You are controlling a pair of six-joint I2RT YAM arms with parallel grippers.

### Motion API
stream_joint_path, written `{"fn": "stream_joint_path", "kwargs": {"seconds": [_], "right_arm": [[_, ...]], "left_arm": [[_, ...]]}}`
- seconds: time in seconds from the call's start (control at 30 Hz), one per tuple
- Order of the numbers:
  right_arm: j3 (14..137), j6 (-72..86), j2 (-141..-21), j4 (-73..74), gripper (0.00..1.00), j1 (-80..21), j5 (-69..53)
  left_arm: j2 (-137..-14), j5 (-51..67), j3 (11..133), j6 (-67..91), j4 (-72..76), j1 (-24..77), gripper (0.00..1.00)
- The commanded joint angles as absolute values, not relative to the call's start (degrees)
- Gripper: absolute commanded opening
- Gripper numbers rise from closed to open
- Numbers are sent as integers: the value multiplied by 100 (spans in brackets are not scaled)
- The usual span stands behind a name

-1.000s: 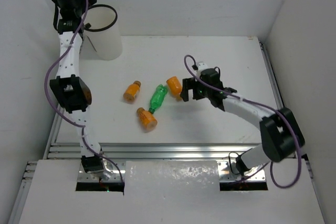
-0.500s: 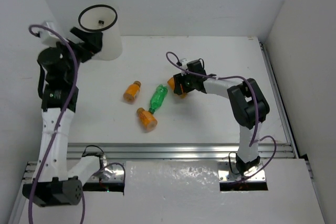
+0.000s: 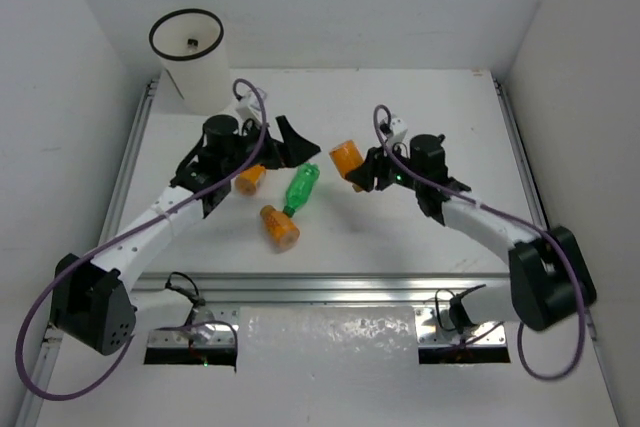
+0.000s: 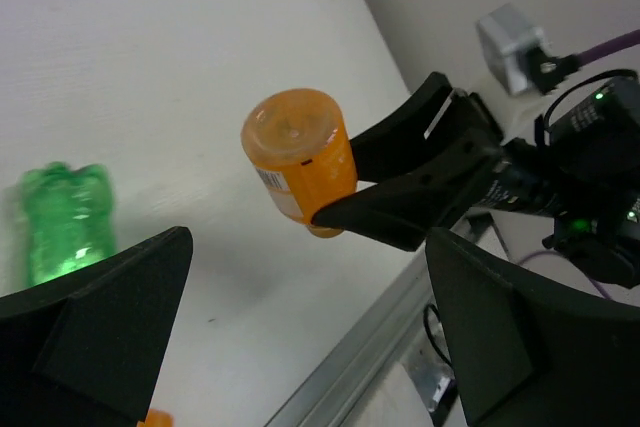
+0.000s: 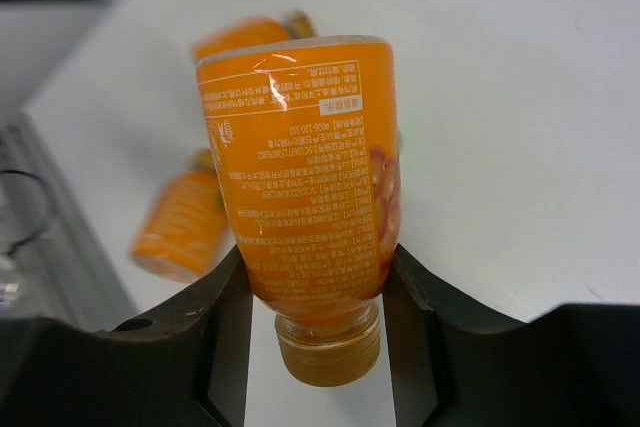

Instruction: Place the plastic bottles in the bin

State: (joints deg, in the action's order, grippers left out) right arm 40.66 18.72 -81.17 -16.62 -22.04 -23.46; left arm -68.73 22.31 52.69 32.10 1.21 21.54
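Step in hand: carry to the bin, one bottle up.

- Right fingers [image 5: 222,347]: closed on the held orange bottle [image 5: 300,177], gripped low on the body by the neck, cap toward my wrist. It is clear of the counter [image 3: 430,107], mid-scene.
- Left fingers [image 4: 100,327]: spread wide, nothing between them, facing the held bottle from the left.
- Bin [image 3: 190,72]: one, far left corner, upright, well apart from my right fingers.
- Bottles lying on the counter: three. Second orange bottle [image 3: 250,179], green bottle [image 3: 300,187], third orange bottle [image 3: 280,228].
- Count in view: three orange, one green.

Next move, as I judge it: the bin sits on the left arm's side, so either a long reach or a handover into my open left fingers.
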Motion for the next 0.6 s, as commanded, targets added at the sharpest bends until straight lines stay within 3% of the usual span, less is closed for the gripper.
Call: {"fn": "stream_joint_path", "kwargs": {"seconds": [0.0,0.17,0.37,0.4,0.47,0.5,0.53,0.57], "right_arm": [[3605,2496,-7174,-2970,18,-2206,-3347],[3437,2610,-6207,-3067,19,-2215,-3928],[3603,2742,-5889,-2919,20,-2232,-4236],[3682,2760,-5897,-2918,20,-2232,-4306],[3691,2821,-5863,-3006,22,-2232,-4342],[3691,2813,-5854,-2971,31,-2232,-4290],[3657,2786,-5819,-2901,41,-2232,-4159],[3630,2804,-5792,-2874,87,-2232,-4053]], "left_arm": [[-6960,2768,5344,3322,1537,2583,100],[-7303,2445,5729,3182,1732,3199,100],[-7751,2741,5950,3383,1977,3445,99],[-7822,2786,5976,3401,2065,3498,91],[-8024,2786,6160,3393,2005,3551,61],[-8120,2717,6257,3384,1778,3551,14],[-8130,2516,6406,3340,1671,3559,0],[-8095,2357,6529,3296,1426,3560,0]]}}
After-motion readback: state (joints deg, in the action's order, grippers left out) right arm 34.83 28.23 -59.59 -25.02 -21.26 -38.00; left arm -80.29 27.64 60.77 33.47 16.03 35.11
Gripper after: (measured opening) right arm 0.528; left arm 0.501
